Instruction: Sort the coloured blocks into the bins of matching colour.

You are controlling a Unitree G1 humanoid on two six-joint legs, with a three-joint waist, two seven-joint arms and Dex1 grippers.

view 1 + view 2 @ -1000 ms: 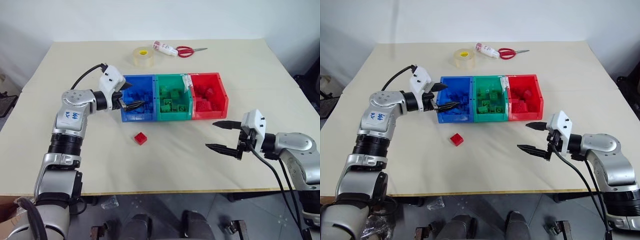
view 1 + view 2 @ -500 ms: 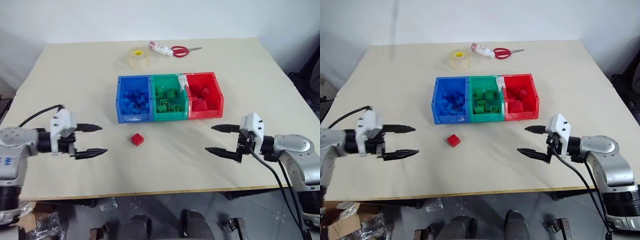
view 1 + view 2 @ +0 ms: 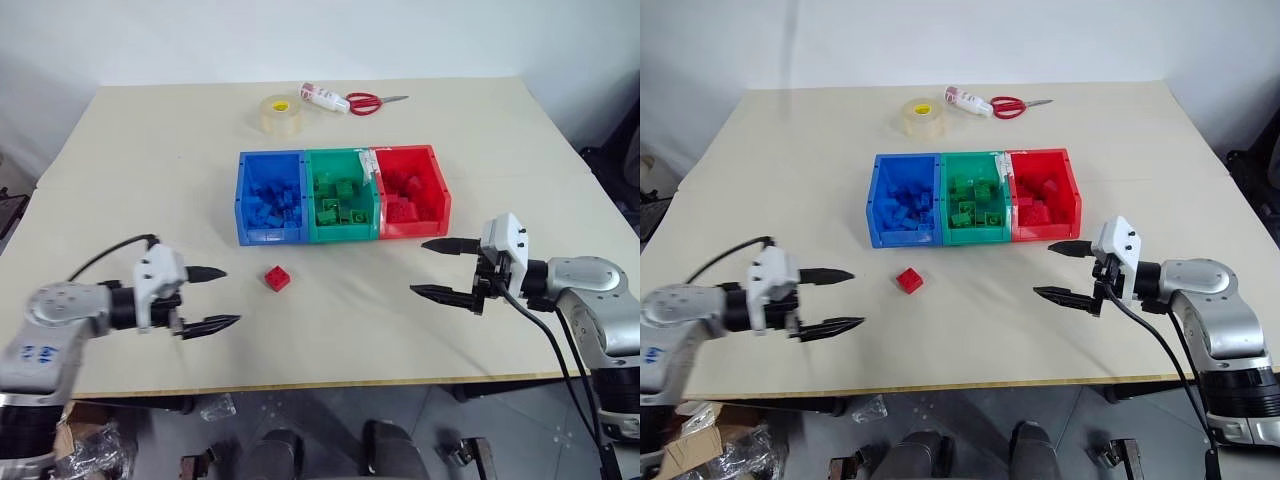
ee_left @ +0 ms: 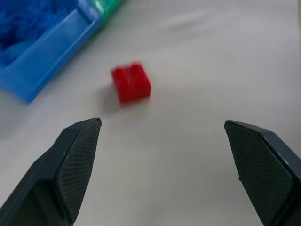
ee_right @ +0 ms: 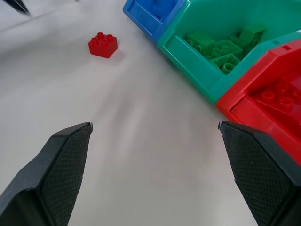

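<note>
One red block (image 3: 278,278) lies alone on the table in front of the blue bin (image 3: 270,196); it also shows as a red block (image 4: 131,82) in the left wrist view and a red block (image 5: 103,44) in the right wrist view. The green bin (image 3: 343,193) and the red bin (image 3: 413,189) join the blue one in a row, each with several blocks of its own colour inside. My left gripper (image 3: 215,297) is open over the table, left of the red block and apart from it. My right gripper (image 3: 437,268) is open, empty, in front of the red bin.
A roll of clear tape (image 3: 281,113), a small white bottle (image 3: 327,97) and red-handled scissors (image 3: 372,101) lie at the far side of the table (image 3: 140,170). The table's front edge runs just below both grippers.
My left arm has drawn back from the blue bin, down toward the front left of the table, staying open. The right arm has not moved. The camera view shifted slightly.
</note>
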